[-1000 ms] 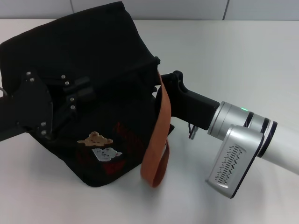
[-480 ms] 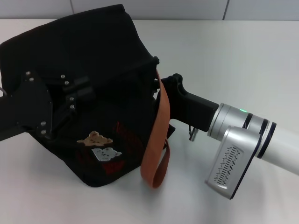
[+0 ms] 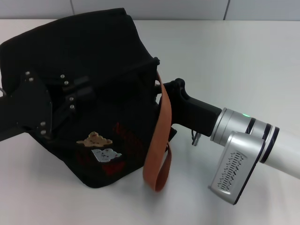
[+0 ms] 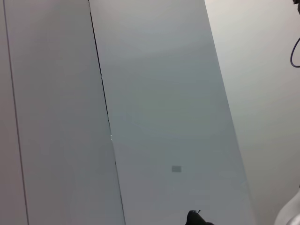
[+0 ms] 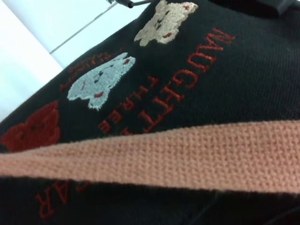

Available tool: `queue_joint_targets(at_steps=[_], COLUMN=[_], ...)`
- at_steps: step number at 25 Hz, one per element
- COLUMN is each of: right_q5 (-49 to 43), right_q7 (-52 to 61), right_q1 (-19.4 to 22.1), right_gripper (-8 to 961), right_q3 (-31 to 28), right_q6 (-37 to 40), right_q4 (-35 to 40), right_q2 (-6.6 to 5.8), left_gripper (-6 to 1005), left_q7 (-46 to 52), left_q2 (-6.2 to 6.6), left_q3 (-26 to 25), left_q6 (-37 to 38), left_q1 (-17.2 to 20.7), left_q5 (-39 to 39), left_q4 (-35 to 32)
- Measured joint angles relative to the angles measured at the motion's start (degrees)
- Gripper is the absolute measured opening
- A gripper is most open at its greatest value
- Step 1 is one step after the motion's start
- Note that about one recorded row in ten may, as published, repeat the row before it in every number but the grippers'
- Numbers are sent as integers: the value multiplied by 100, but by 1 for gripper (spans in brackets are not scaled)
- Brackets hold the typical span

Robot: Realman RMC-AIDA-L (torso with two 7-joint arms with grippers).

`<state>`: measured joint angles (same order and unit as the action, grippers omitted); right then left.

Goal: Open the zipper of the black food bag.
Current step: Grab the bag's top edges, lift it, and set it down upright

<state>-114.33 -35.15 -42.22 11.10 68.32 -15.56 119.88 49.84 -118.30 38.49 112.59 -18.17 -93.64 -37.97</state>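
At about nine o'clock on the white table (image 3: 243,56) the left gripper (image 3: 70,101) lies across the top front of the black food bag (image 3: 93,51), its dark plates pressed on the fabric (whether its fingers are spread or closed I cannot tell). The bag fills the table's left half, bear patches (image 3: 99,146) facing forward. An orange-brown strap (image 3: 158,136) hangs down its right edge, and at three o'clock the right gripper (image 3: 164,91) meets that edge, its fingers hidden behind the strap.

White table (image 3: 234,56), grey wall panels (image 4: 159,117)
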Motion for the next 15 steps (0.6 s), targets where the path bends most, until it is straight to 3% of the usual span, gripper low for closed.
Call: queue_joint_targets(at_steps=[15], right_q5=[13], right_q7=[0], right_q1=[24], right_gripper=[-1], right_q3=[-74], right_q6=[-176], right_q4=[18], right_q2=[0], left_gripper=[98], left_q7=[-14], left_q2=[25], left_q3=[-181], left_q6=[0], left_q1=[91], left_q5=[38], left_q4=[0])
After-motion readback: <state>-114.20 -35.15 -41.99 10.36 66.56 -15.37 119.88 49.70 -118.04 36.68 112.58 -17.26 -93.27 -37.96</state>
